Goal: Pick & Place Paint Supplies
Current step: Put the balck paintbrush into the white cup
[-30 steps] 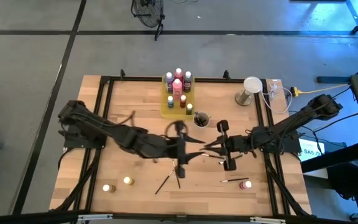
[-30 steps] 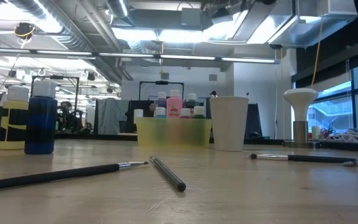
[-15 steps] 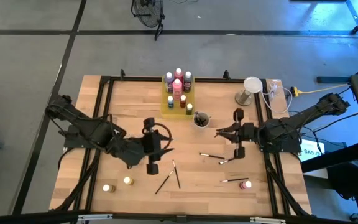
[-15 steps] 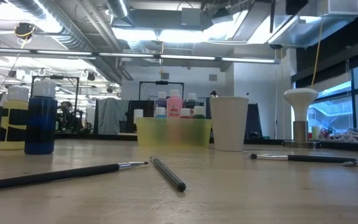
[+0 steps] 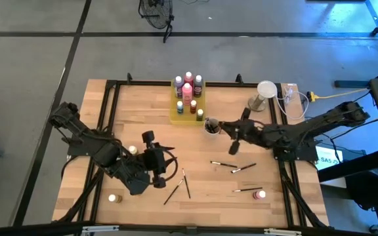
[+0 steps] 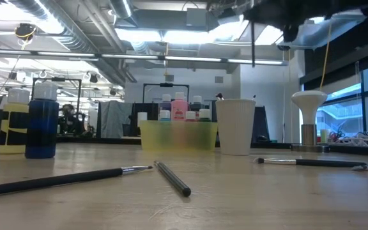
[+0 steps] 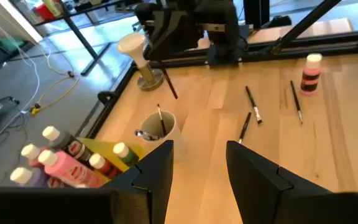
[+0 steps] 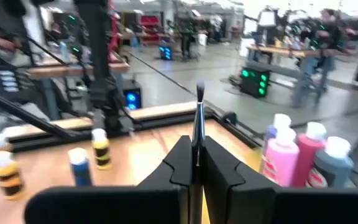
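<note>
- Right gripper: fingers pressed together, pinching a thin dark brush that stands upright between them with its tip above the fingertips
- Same gripper in the high view: held above the table just beside the small round cup, which already holds brushes; in the low view the held brush hangs as a dark vertical line above the cup
- Left gripper: fingers spread apart with nothing between them, pointing across the table toward the cup and the right arm
- Same gripper in the high view: above the table's left half, near a crossed pair of brushes lying flat on the wood
- Loose brushes: three more lie flat right of centre, well apart from the cup
- Yellow tray: at the table's far edge, just beside the cup, filled with upright paint bottles
- Stray bottles: one white-capped pink bottle near the front right, touching the end of a brush; two yellow bottles near the front left
- Pale lamp-like stand: upright at the far right of the table
</note>
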